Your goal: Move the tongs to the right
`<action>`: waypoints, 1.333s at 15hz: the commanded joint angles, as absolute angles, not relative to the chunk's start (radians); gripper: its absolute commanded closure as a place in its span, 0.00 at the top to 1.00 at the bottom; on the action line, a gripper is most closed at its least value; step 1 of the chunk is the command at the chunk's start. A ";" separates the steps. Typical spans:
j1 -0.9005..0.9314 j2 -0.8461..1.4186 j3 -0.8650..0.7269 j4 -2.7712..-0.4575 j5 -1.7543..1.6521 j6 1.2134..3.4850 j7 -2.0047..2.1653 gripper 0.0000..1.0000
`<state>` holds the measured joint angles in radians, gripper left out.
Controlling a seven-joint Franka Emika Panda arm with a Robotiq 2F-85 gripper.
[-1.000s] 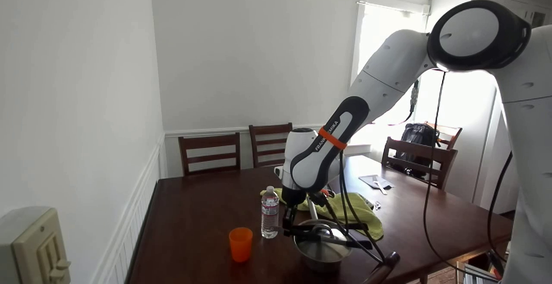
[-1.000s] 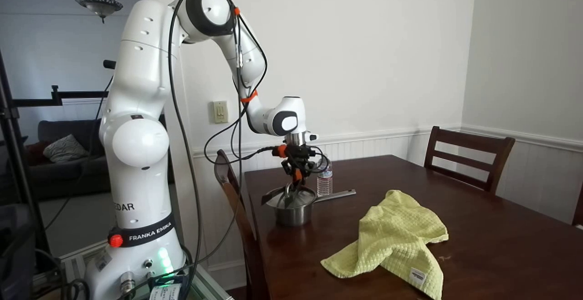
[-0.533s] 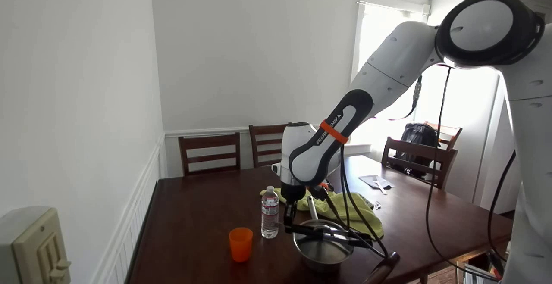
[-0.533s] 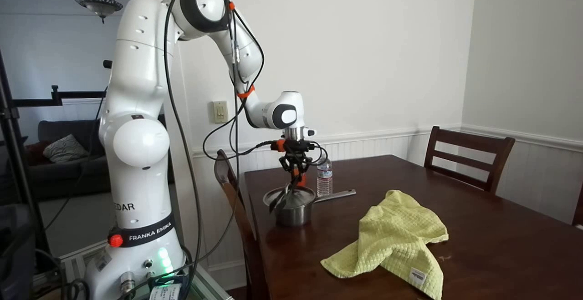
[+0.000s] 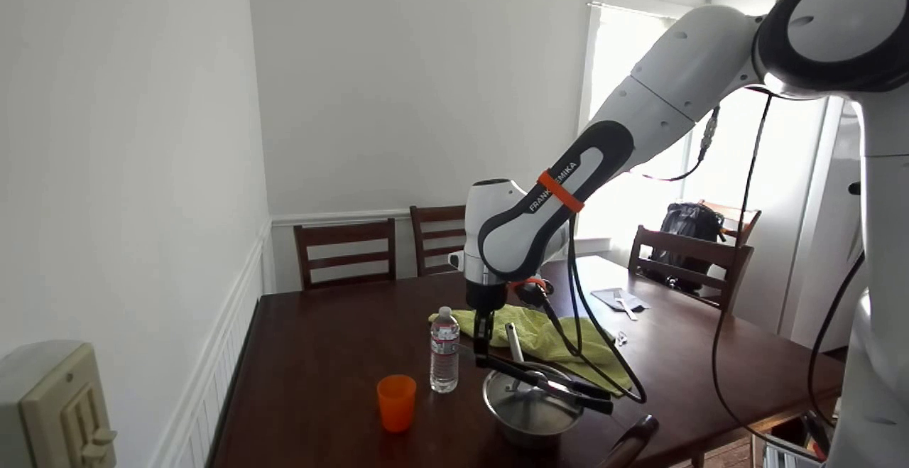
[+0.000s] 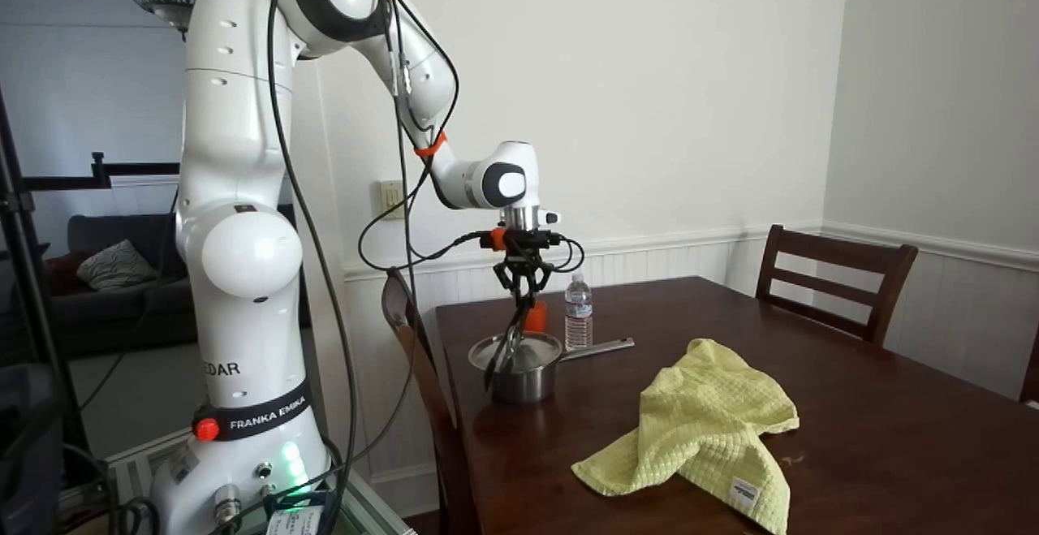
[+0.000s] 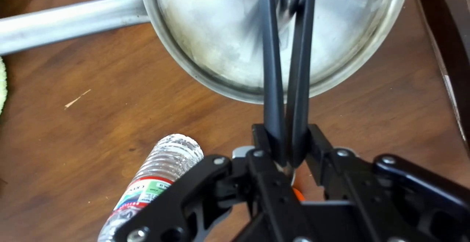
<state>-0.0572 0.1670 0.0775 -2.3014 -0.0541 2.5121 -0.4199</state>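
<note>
My gripper [image 7: 288, 139] is shut on the long black tongs [image 7: 273, 69], near one end of them. In an exterior view the gripper [image 5: 482, 358] is beside the bottle, and the tongs [image 5: 595, 398] slant down away from it across the pot. The tongs [image 6: 493, 368] also hang in front of the pot in an exterior view, below the gripper [image 6: 522, 314]. The steel pot [image 6: 523, 389] stands on the table with its lid on. Its lid [image 7: 216, 40] lies under the tongs in the wrist view. I cannot tell whether the tongs touch the lid.
A water bottle [image 5: 444, 361] and an orange cup [image 5: 396, 404] stand close to the gripper. The pot handle [image 6: 599, 348] points toward the yellow-green cloth [image 6: 706, 429] on the table [image 6: 893, 421]. A wooden chair back [image 5: 632, 439] is at the table edge. A napkin [image 5: 611, 299] lies farther off.
My gripper has risen with the tongs in it. The tongs' free end now hangs lower than the held end, and their two arms look closer together. The pot, bottle and cup have not moved.
</note>
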 commanded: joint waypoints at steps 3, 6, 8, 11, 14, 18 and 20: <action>-0.049 0.018 0.074 -2.390 -0.030 2.526 -0.531 0.07; -0.047 -0.089 0.054 -2.457 -0.012 2.540 -0.592 0.07; -0.048 -0.158 0.024 -2.488 -0.048 2.516 -0.562 0.07; -0.087 -0.247 -0.021 -2.521 -0.180 2.484 -0.389 0.07; -0.146 -0.304 -0.079 -2.546 -0.240 2.438 -0.302 0.07; -0.246 -0.304 -0.189 -2.557 -0.255 2.375 -0.277 0.07; -0.251 -0.300 -0.255 -2.578 -0.172 2.399 -0.338 0.07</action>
<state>-0.2384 -0.2787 -0.1802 -2.5439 -0.2230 2.3930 -0.3090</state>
